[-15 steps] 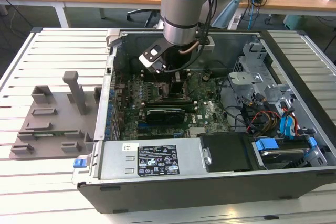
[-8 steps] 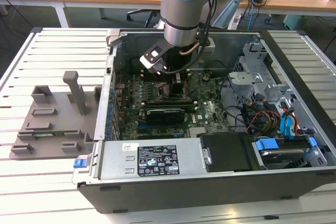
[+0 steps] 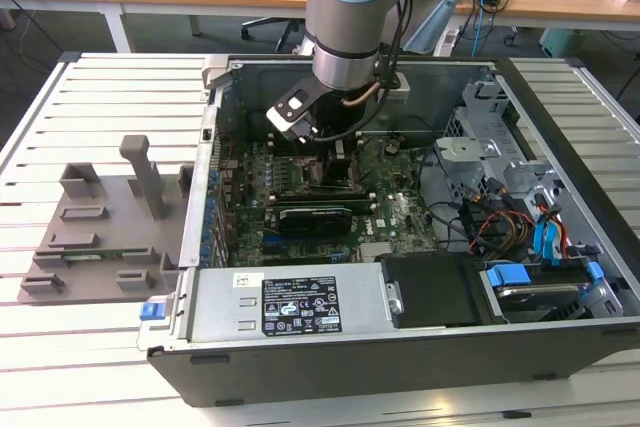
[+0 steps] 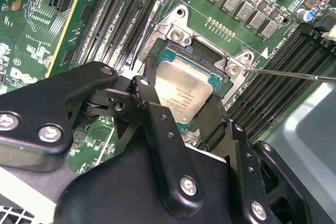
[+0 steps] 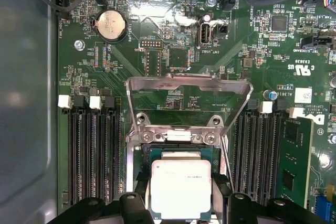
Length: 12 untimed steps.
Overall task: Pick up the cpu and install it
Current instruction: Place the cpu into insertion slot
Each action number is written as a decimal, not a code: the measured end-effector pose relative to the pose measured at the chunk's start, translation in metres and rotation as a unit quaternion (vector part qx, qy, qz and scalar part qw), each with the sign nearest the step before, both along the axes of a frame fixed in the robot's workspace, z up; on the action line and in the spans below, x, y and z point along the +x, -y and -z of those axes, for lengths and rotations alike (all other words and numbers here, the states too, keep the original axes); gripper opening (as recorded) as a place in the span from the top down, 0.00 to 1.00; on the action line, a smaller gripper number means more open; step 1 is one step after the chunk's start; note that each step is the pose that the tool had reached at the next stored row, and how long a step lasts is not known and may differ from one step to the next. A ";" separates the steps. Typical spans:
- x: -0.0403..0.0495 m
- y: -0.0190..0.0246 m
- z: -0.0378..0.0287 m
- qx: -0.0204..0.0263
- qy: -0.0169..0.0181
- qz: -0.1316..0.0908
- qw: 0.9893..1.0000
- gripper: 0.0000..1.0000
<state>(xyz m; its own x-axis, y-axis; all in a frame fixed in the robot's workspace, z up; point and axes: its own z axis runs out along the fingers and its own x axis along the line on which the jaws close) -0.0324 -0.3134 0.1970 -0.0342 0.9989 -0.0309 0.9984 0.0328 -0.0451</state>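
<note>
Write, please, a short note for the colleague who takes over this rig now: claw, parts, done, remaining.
Claw: down inside the open dark grey computer case, apparently shut on the small silvery-grey square cpu chip.
Cpu: held just over the metal-bordered socket on the green motherboard; it does not look seated.
Socket's silver metal load plate: flipped open.
Done: cpu picked up and brought to the socket.
Left: cpu not yet seated or released; plate not closed.

Where we find print
We see white lettering across the green motherboard (image 5: 131, 30), faint engraved lines on the cpu (image 5: 181, 187), and a black-and-white label (image 3: 300, 305) on the power supply (image 3: 220, 302).
</note>
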 end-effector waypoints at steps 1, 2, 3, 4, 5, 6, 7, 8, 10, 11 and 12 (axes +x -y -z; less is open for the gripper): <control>0.0001 0.0000 0.0002 0.000 0.000 0.000 1.000 0.45; 0.0001 -0.0001 0.0003 0.000 0.000 0.000 1.000 0.45; 0.0001 -0.0001 0.0003 0.000 0.000 0.000 1.000 0.38; 0.0000 -0.0001 0.0002 0.000 0.000 0.000 1.000 0.38; -0.0001 -0.0009 0.0003 0.000 0.000 0.000 1.000 0.38; -0.0004 -0.0015 0.0003 0.000 0.000 0.000 1.000 0.38; -0.0005 -0.0020 0.0002 0.000 0.000 0.000 1.000 0.38; -0.0006 -0.0025 0.0003 0.000 0.000 0.000 1.000 0.38; -0.0011 -0.0027 0.0002 0.000 0.000 0.001 1.000 0.38; -0.0014 -0.0028 0.0002 0.000 0.000 0.001 1.000 0.38; -0.0016 -0.0028 0.0002 0.000 0.000 0.001 1.000 0.38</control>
<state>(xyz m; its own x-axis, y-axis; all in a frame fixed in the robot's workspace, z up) -0.0340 -0.3106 0.1968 -0.0315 0.9990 -0.0308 0.9985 0.0301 -0.0448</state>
